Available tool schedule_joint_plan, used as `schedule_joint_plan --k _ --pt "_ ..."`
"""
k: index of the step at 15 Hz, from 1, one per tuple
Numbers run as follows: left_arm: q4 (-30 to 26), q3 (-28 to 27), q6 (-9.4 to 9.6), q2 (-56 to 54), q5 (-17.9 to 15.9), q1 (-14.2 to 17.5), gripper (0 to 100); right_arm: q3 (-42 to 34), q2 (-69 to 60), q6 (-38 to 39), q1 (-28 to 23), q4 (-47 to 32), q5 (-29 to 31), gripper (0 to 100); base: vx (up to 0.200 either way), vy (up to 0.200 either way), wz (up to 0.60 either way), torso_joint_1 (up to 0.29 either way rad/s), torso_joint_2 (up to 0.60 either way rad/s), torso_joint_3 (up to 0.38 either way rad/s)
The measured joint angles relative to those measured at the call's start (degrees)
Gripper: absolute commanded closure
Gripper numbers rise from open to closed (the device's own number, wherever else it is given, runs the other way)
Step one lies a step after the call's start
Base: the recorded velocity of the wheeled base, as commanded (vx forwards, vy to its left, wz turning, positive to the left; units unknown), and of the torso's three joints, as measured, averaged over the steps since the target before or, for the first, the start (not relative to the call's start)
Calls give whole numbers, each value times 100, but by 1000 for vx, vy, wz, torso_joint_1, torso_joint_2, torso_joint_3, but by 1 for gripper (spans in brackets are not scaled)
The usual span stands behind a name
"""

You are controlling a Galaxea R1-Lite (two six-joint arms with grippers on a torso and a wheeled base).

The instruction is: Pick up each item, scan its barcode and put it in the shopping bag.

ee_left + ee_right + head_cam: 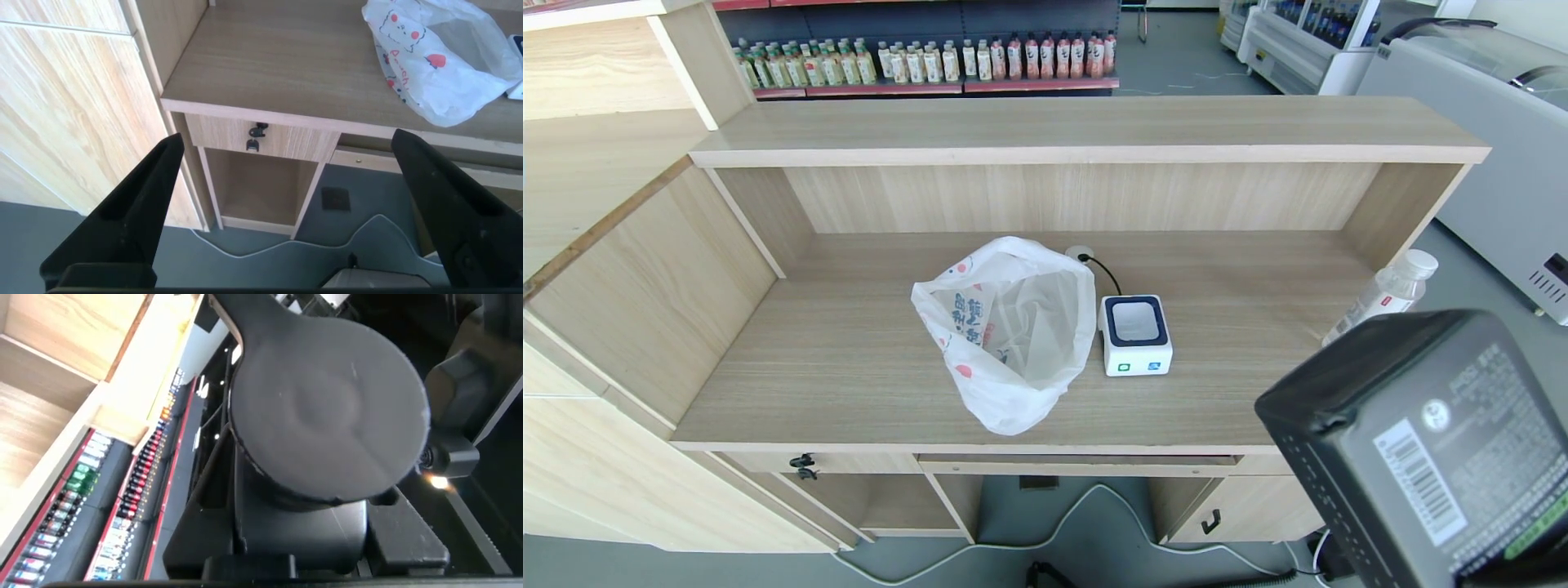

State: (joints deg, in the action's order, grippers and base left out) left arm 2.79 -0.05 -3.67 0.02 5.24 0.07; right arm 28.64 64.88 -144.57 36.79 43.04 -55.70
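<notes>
A black package [1429, 441] with a white barcode label hangs in the air off the counter's front right corner, close to the head camera. My right gripper [304, 539] is shut on it, and the right wrist view faces its round dark end [327, 408] from close up. The white shopping bag [1009, 335] stands open mid-counter, with the white scanner [1135, 333] just to its right. My left gripper [286, 212] is open and holds nothing, low in front of the counter's left front corner. The bag [441, 61] lies farther off on the countertop.
A clear water bottle [1384, 296] stands at the counter's right end. A raised wooden ledge [1086, 131] runs along the back, with side walls at both ends. A cable [1104, 273] runs from the scanner to the back. Drawers with a lock [257, 137] sit under the countertop.
</notes>
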Motion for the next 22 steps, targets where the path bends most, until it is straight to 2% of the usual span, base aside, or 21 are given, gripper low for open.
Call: schedule_joint_plan --k 6,8,9,10,12,13,15,17,18,19,20,22 --pt "0 0 1 0 1 0 0 -4 50 104 13 0 2 100 0 0 0 0 0 0" --pt "0 0 1 0 0 0 0 261 254 870 0 26 249 100 0 0 0 0 0 0" --pt "-1 0 0 0 1 0 0 408 356 1491 -154 15 629 100 0 0 0 0 0 0" --pt "0 0 1 0 1 0 0 503 441 2444 -501 -21 1147 100 0 0 0 0 0 0" --pt "0 0 1 0 0 0 0 516 552 5161 -1389 -112 2046 100 0 0 0 0 0 0" --pt "0 0 1 0 1 -2 0 501 579 6079 -2031 -145 2354 100 0 0 0 0 0 0" --pt "0 0 0 0 1 -2 0 435 527 6739 -3351 -394 2620 100 0 0 0 0 0 0" --pt "0 2 0 0 0 0 0 347 354 7340 -4668 -774 2314 100 0 0 0 0 0 0" --pt "0 2 0 0 0 0 0 313 221 7913 -5216 -917 2048 100 0 0 0 0 0 0" --pt "0 2 0 0 1 0 0 289 45 8594 -5647 -1023 1833 100 0 0 0 0 0 0" --pt "0 2 0 0 1 0 0 267 -101 9070 -5853 -1073 1723 100 0 0 0 0 0 0" --pt "-1 2 1 0 0 0 0 250 -250 9454 -6011 -1108 1677 100 0 0 300 4 1 1"
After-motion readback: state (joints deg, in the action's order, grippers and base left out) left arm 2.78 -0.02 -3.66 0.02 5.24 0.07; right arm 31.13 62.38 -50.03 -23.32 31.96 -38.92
